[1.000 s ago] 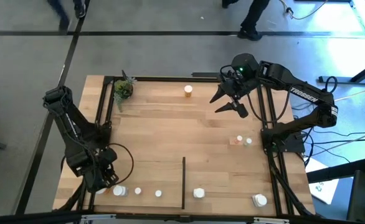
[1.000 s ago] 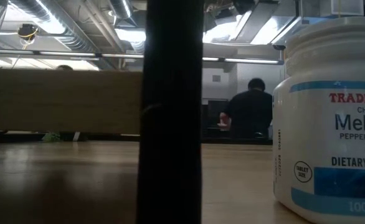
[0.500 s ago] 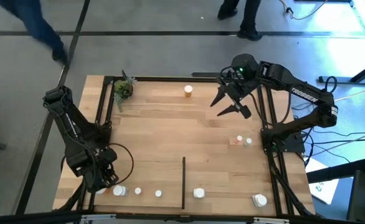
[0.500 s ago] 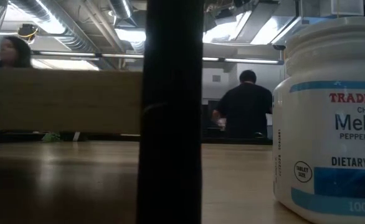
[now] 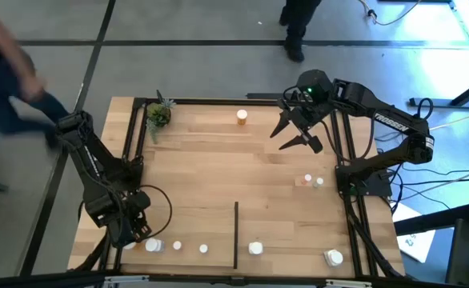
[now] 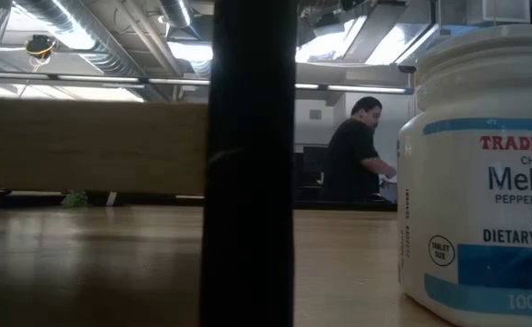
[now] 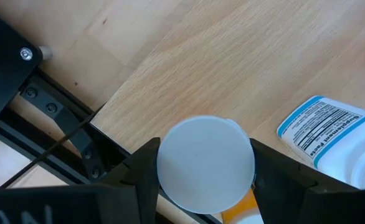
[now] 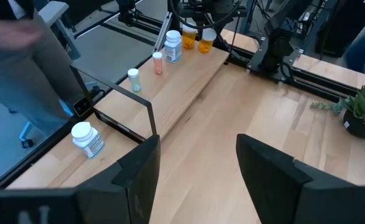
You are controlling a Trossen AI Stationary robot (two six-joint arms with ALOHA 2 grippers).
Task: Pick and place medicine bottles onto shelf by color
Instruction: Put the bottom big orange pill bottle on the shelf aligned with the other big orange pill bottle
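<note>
Shelf: light-wood board with black rails, black divider strip at near edge. Right claw hangs above the far right part, fingers spread, nothing in it. Left claw low at near left corner, clenched on an orange bottle with white cap, white bottle just beside. More bottles along near edge; one orange bottle at far edge. Potted plant far left corner.

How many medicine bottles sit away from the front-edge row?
3: an orange bottle near the back edge, then a pale orange bottle and a pale green bottle side by side near the right arm's base. The hovering right gripper could hide another.
</note>
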